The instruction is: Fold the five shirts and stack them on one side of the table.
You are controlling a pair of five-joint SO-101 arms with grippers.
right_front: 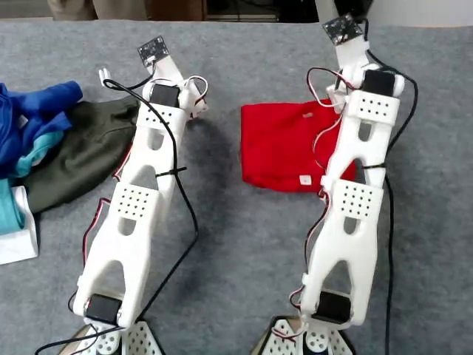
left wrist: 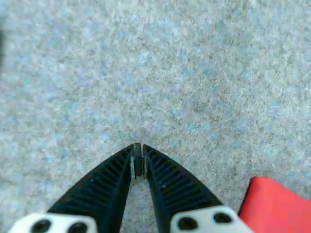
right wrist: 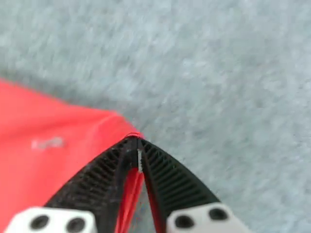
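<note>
Right gripper (right wrist: 139, 144) pinches red shirt (right wrist: 43, 179) corner; left gripper (left wrist: 137, 153) closed over grey mat (left wrist: 155, 68)

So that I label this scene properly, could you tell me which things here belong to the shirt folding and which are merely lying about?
Belongs to the job:
red folded shirt
blue crumpled shirt
teal shirt
dark green shirt
white garment
right gripper, shut on the red one

Just there:
grey felt table cover
black cables

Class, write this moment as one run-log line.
left gripper: shut, empty | right gripper: shut on red shirt corner | other shirts: heaped, unfolded
</note>
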